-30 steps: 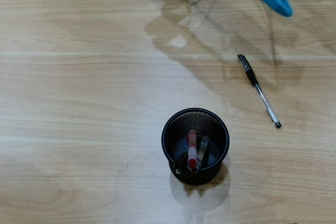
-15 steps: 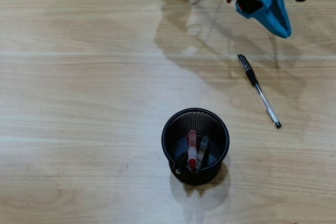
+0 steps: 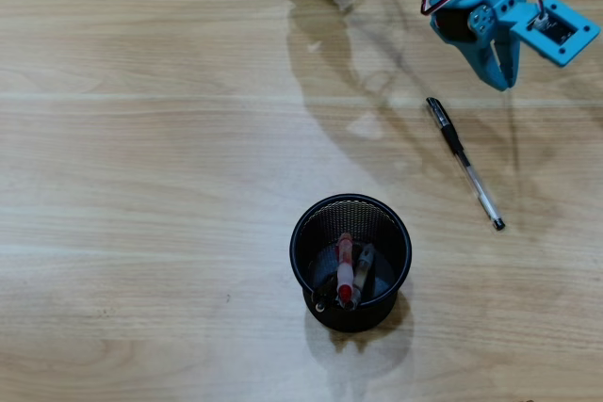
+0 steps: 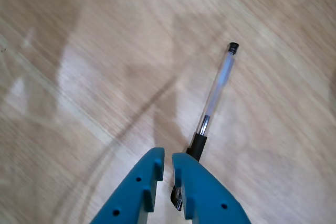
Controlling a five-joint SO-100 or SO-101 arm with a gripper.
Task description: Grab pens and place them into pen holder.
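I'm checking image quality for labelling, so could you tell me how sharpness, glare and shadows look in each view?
Overhead view: sharp, with soft arm shadows on the table beside the black-and-clear pen. Wrist view: slightly soft, pale glare patches on the wood, gripper edges fuzzy.
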